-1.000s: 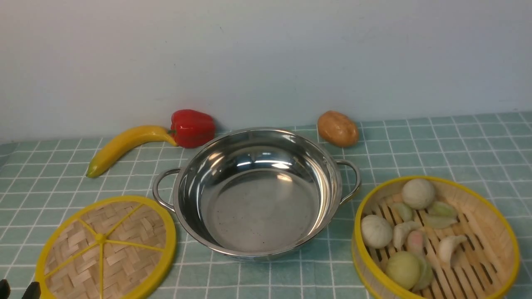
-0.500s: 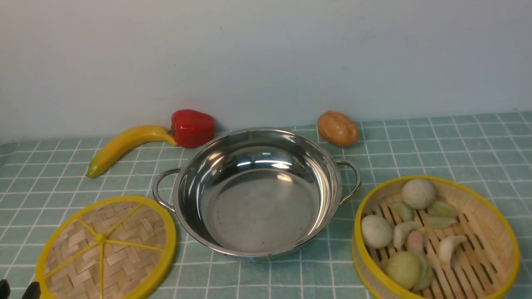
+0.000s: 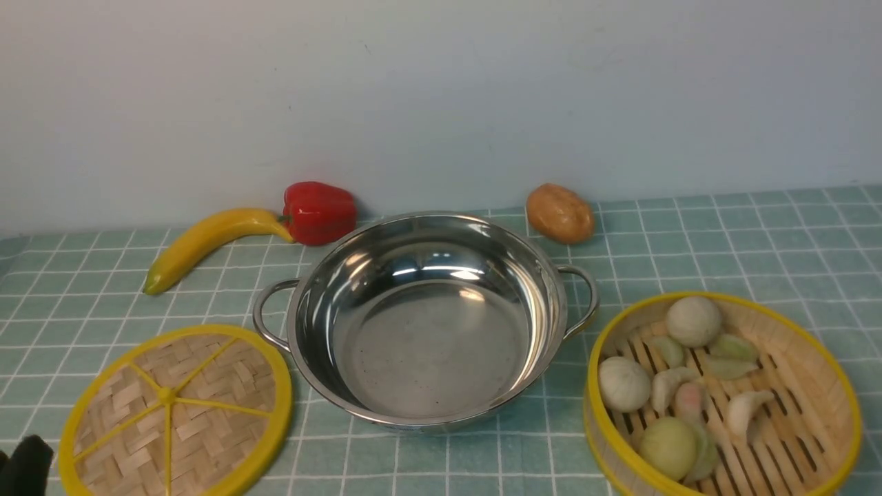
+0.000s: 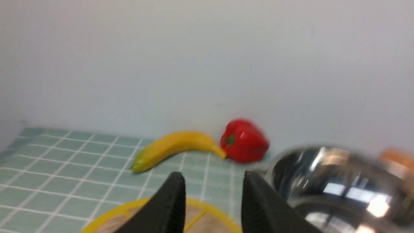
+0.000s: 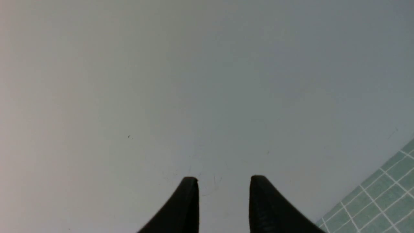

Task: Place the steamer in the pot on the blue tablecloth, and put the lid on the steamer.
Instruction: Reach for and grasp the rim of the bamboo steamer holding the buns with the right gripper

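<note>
The steel pot (image 3: 427, 344) stands empty in the middle of the blue tablecloth (image 3: 758, 234). To its right sits the bamboo steamer (image 3: 799, 344), holding pale buns and dumplings. The woven lid (image 3: 176, 413) lies flat to the pot's left. Only a black part of my left gripper (image 3: 24, 465) shows, at the lid's near-left edge. In the left wrist view that gripper (image 4: 212, 176) is open and empty above the lid (image 4: 210, 225), with the blurred pot (image 4: 339, 187) beside it. My right gripper (image 5: 223, 179) is open and empty, faces the wall, and is absent from the front view.
A banana (image 3: 207, 241) and a red pepper (image 3: 318, 212) lie behind the pot on the left, by the wall. A brown potato (image 3: 559, 212) lies behind it on the right. The grey wall closes off the back of the cloth.
In the front view the left gripper has risen a little at the lower left corner, from two small tips to a larger black shape. The pot, lid and steamer have not moved.
</note>
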`<state>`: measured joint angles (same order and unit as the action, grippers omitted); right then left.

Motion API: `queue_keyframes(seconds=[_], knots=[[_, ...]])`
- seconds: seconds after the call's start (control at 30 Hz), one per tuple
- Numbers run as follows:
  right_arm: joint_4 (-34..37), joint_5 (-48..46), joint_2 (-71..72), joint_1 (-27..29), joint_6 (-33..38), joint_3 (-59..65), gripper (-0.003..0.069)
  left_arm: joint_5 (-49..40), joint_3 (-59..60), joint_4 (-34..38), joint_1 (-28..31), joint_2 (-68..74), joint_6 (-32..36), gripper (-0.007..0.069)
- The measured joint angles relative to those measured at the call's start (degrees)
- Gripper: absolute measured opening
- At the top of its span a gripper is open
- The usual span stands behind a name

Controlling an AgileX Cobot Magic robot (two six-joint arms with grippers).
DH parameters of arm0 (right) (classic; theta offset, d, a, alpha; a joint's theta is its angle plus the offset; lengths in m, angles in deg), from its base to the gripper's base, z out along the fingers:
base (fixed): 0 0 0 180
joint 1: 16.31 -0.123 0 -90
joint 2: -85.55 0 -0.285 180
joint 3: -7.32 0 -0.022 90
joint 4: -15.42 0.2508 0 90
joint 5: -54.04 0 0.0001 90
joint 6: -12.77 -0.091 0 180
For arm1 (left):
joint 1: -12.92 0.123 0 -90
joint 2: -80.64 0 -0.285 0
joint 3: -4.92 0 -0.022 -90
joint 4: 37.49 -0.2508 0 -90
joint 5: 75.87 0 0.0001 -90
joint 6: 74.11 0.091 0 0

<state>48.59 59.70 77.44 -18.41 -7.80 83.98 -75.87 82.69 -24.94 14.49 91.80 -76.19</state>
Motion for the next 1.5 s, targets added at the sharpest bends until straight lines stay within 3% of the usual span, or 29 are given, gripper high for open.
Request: queue_keyframes(seconds=[0.17,0.3,0.4,0.53,0.63,0.7,0.73,0.83,0.93,1.07,1.13,1.23,1.3,1.33,1.5], knots=[[-0.1,1.8,0.0,0.0,-1.7,-2.0,0.024,10.2,0.0,12.9,0.0,0.0,-10.4,0.0243],[-2.2,8.1,0.1,0.0,-2.0,-7.2,0.024,17.5,0.0,15.2,0.0,0.0,-12.6,0.0243],[-11.1,17.6,-1.0,0.0,-2.0,-18.7,0.024,27.7,0.0,15.4,0.0,0.0,-17.2,0.0243],[-21.4,17.7,-5.0,0.0,-2.0,-29.0,0.024,37.5,0.0,13.5,0.0,0.0,-23.6,0.0243],[-34.8,5.8,-12.8,0.0,-4.3,-42.9,0.024,45.7,0.0,7.5,0.0,0.0,-28.3,0.0243],[-37.7,-2.1,-16.0,0.0,-5.7,-47.3,0.024,47.8,0.0,4.7,0.0,-0.1,-28.9,0.0243],[-39.9,-12.8,-21.2,0.0,-7.4,-53.2,0.024,50.3,0.0,0.6,0.0,-0.2,-29.2,0.0243],[-39.9,-32.5,-28.8,0.0,-8.0,-59.6,0.024,52.7,-0.4,-4.5,0.0,-0.2,-29.2,0.0243],[-36.3,-50.8,-38.4,0.0,-3.8,-63.3,0.024,52.2,-2.7,-12.5,0.0,-0.4,-29.2,0.0243],[-30.5,-62.9,-45.6,0.0,4.3,-63.6,0.024,45.3,-6.8,-21.2,0.0,-0.4,-29.7,0.0243],[-27.5,-68.2,-49.4,0.0,7.8,-63.6,0.024,37.8,-9.8,-25.3,0.0,-0.5,-31.1,0.0243],[-24.7,-74.8,-56.7,0.0,12.4,-63.6,0.024,14.9,-19.1,-29.1,0.0,-0.3,-34.9,0.0229],[-24.8,-75.3,-58.5,0.0,13.3,-63.6,0.024,7.6,-22.7,-29.3,0.0,0.3,-35.6,0.0219],[-25.7,-75.7,-61.2,0.0,14.2,-63.6,0.024,-6.3,-28.1,-29.6,0.0,2.0,-35.9,0.0206],[-28.9,-75.9,-65.7,0.0,14.7,-63.6,0.024,-30.1,-38.4,-29.0,0.0,9.2,-33.1,0.0179]])
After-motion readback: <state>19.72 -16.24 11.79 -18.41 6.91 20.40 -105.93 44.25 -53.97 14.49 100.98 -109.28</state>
